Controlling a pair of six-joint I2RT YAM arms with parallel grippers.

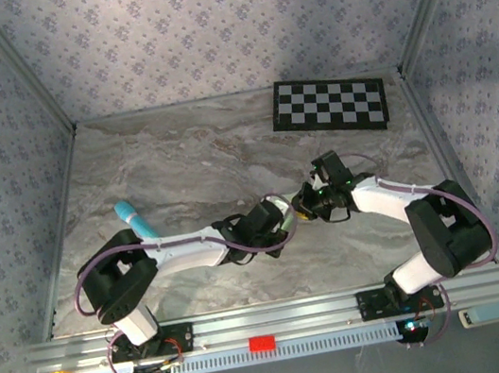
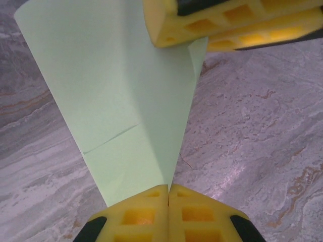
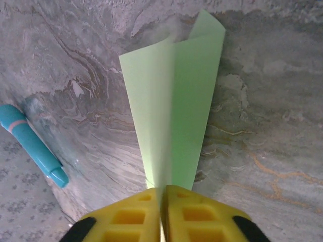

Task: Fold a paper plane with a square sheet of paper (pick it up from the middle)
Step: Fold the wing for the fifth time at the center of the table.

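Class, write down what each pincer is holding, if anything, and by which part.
Both hold the folded paper: the left pincer pinches one end at the crease, the right pincer the opposite end.

paper plane: thin pale mint-green paper, matt, smooth, sharply creased. left end effector and right end effector: yellow moulded pads, plastic-looking, matt, with recessed pockets. surface: grey marble-patterned, smooth, faint sheen. stick: cyan plastic, glossy. checkerboard: flat black-and-white print, matt. front rails: ribbed bare metal.
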